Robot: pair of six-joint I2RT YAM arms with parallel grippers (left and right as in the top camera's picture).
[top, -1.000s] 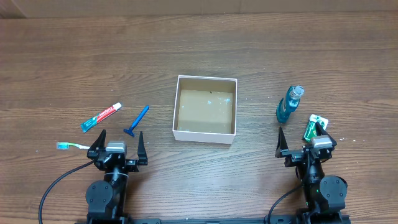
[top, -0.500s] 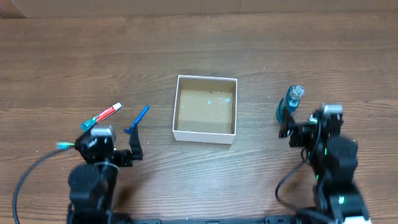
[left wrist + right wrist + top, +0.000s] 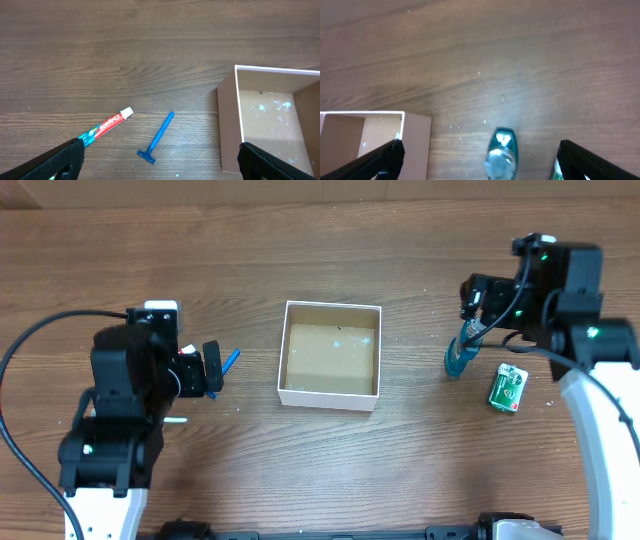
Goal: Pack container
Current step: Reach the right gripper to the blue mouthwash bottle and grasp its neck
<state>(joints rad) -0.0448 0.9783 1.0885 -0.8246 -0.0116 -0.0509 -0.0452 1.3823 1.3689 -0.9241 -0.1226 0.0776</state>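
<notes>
The container (image 3: 329, 397), a square white box with a brown inside, stands empty at the table's middle; it also shows in the left wrist view (image 3: 227, 125) and the right wrist view (image 3: 415, 135). My left gripper (image 3: 200, 368) is open and empty, above a blue razor (image 3: 159, 137) and a toothpaste tube (image 3: 107, 125) left of the box. The razor's handle (image 3: 230, 361) peeks out in the overhead view; the tube is hidden under the arm except for its cap end. My right gripper (image 3: 478, 300) is open and empty above an upright teal bottle (image 3: 459, 357), which shows from the top in the right wrist view (image 3: 501, 152).
A green packet (image 3: 507, 389) lies flat to the right of the bottle, and its edge shows in the right wrist view (image 3: 556, 170). A cable (image 3: 40, 340) runs from the left arm. The table is brown wood.
Both arms have risen from the front edge and reached out over the table: the left over the razor and toothpaste, the right over the teal bottle. No object has moved.
</notes>
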